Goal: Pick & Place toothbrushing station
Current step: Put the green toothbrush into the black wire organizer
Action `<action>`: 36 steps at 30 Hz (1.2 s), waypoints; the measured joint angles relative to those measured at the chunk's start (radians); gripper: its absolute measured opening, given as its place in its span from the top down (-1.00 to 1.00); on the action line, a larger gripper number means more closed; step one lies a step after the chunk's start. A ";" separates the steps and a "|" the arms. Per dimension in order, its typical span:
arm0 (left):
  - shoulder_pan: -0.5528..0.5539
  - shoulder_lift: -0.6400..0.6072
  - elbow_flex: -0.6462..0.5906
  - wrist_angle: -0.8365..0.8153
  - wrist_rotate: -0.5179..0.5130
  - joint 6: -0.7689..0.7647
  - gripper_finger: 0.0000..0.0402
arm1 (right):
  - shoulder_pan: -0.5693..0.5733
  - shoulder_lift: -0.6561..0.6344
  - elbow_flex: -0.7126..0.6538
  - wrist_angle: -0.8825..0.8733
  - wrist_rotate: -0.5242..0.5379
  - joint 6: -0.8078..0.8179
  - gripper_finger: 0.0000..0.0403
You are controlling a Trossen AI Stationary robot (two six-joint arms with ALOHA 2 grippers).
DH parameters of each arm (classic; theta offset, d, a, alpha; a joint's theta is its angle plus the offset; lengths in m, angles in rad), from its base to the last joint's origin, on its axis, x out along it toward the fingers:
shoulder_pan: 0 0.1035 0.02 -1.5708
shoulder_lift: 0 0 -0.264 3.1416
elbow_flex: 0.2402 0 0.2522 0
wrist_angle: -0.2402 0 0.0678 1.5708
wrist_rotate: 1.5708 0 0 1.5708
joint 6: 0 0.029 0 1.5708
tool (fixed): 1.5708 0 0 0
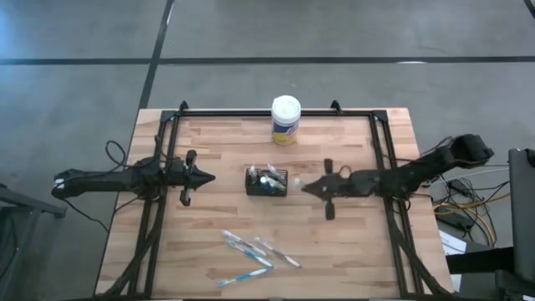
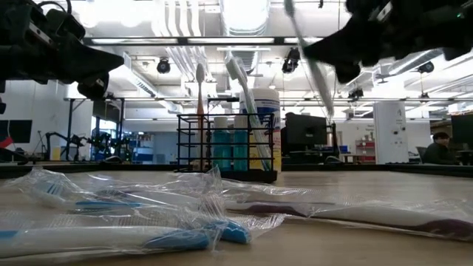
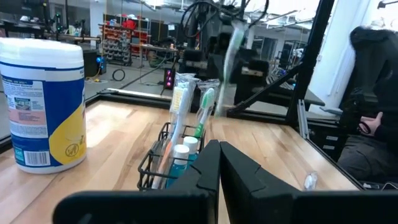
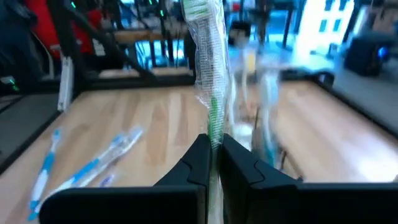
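The toothbrushing station (image 1: 266,182), a small black wire caddy, stands upright at mid table with toothbrushes and small tubes upright in it (image 3: 171,162). My right gripper (image 1: 305,188) hovers just to its right, shut on a green toothbrush in clear wrap (image 4: 210,74). This brush also shows as a slanted streak in the low view (image 2: 307,52). My left gripper (image 1: 209,177) waits shut to the left of the station, pointing level at it (image 3: 219,155), touching nothing. My right gripper pinches the wrapped toothbrush's handle (image 4: 214,134) between its two fingers, through the clear wrap. The fingers come about level from the table's right side and lie across the brush. The brush stands roughly upright above them, bristle end up (image 4: 198,9), lifted clear of the table.
A white-lidded, yellow-labelled round canister (image 1: 286,119) stands behind the station near the far edge. Several wrapped toothbrushes (image 1: 251,251) lie loose toward the near edge. A black frame (image 1: 380,125) borders the table top. A person sits beyond the table's right side (image 3: 373,112).
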 joint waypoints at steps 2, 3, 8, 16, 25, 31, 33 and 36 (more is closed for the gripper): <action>0.000 0.000 0.000 0.002 0.000 -0.001 0.94 | -0.006 -0.104 -0.018 -0.036 -0.006 -0.026 0.94; 0.000 0.000 0.000 0.004 0.000 -0.001 0.94 | -0.006 -0.156 -0.035 -0.050 -0.007 -0.040 0.94; 0.000 0.000 0.000 0.006 -0.002 0.000 0.94 | -0.020 -0.356 -0.162 -0.016 0.018 -0.066 0.94; 0.000 0.000 0.000 0.024 -0.008 -0.005 0.94 | -0.028 -0.490 -0.294 0.073 0.022 -0.072 0.94; 0.000 0.000 0.000 0.042 0.004 -0.008 0.94 | -0.034 -0.580 -0.361 0.057 0.033 -0.077 0.94; -0.004 0.025 0.035 0.060 0.018 0.030 0.94 | -0.034 -0.533 -0.303 0.056 0.042 -0.075 0.94; -0.004 0.057 0.085 0.062 -0.015 0.028 0.92 | -0.034 -0.482 -0.252 0.056 0.042 -0.085 0.94; -0.004 0.131 0.178 0.067 -0.071 0.028 0.87 | -0.034 -0.371 -0.157 0.054 0.042 -0.114 0.94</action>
